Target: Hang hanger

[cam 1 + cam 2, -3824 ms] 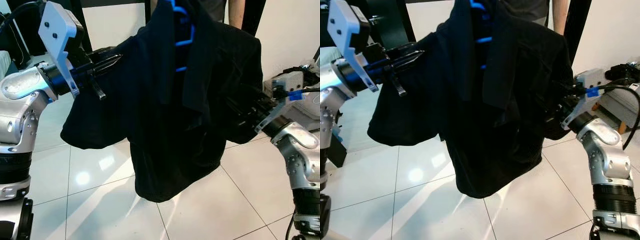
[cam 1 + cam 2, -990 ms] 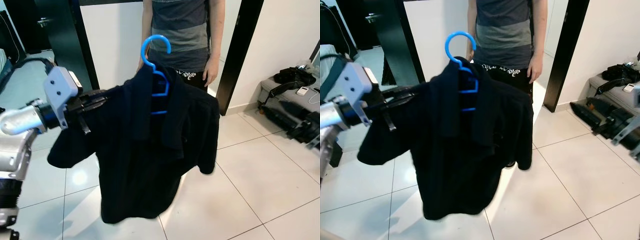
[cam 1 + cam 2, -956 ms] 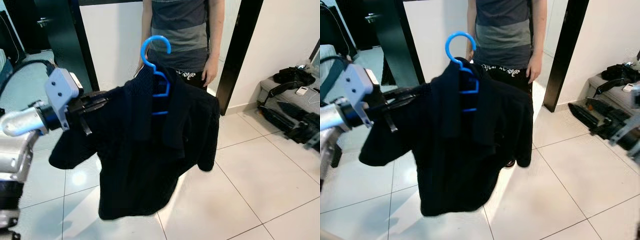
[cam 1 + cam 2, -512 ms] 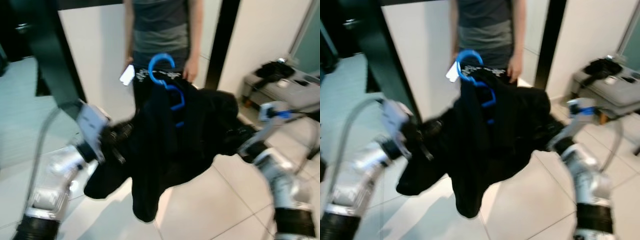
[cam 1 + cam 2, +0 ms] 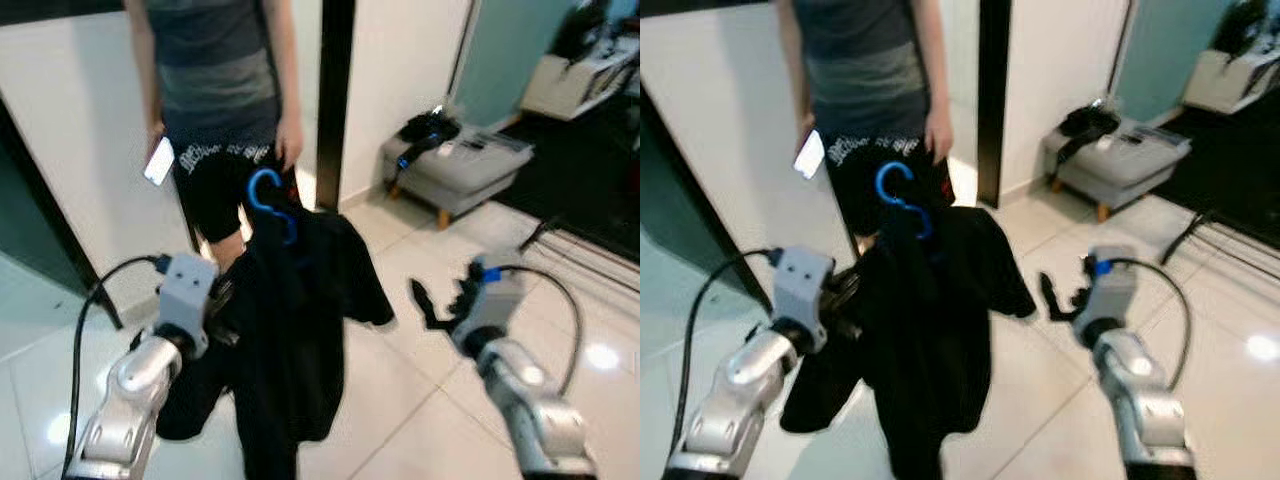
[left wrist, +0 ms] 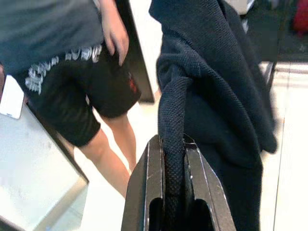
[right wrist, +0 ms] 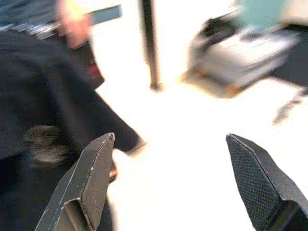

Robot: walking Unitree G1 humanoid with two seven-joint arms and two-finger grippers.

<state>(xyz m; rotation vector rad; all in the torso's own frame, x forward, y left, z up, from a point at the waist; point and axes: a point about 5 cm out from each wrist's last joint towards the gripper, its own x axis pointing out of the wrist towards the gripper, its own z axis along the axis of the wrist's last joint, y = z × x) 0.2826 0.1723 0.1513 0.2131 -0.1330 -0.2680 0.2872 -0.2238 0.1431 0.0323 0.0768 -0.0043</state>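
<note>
A black garment (image 5: 290, 330) hangs on a blue hanger (image 5: 268, 200) whose hook stands up above the collar. My left gripper (image 5: 228, 300) is shut on a fold of the garment (image 6: 174, 159), holding it up at mid height on the left. The left wrist view shows the dark knit cloth pinched between the two fingers (image 6: 151, 187). My right gripper (image 5: 432, 300) is open and apart from the garment, to its right, with nothing between its fingers (image 7: 91, 178).
A person (image 5: 215, 90) in a grey shirt and black shorts stands right behind the garment, holding a phone (image 5: 158, 160). A black door frame (image 5: 335, 100) rises beside the person. A grey bench (image 5: 460, 170) with bags sits at the right. The black base bars of a clothes rack lie on the white tiled floor (image 5: 590, 280).
The camera has swung to the right and pulled back. My right gripper has let go of the garment's right side and now stands open apart from it. The left gripper still holds the cloth.
</note>
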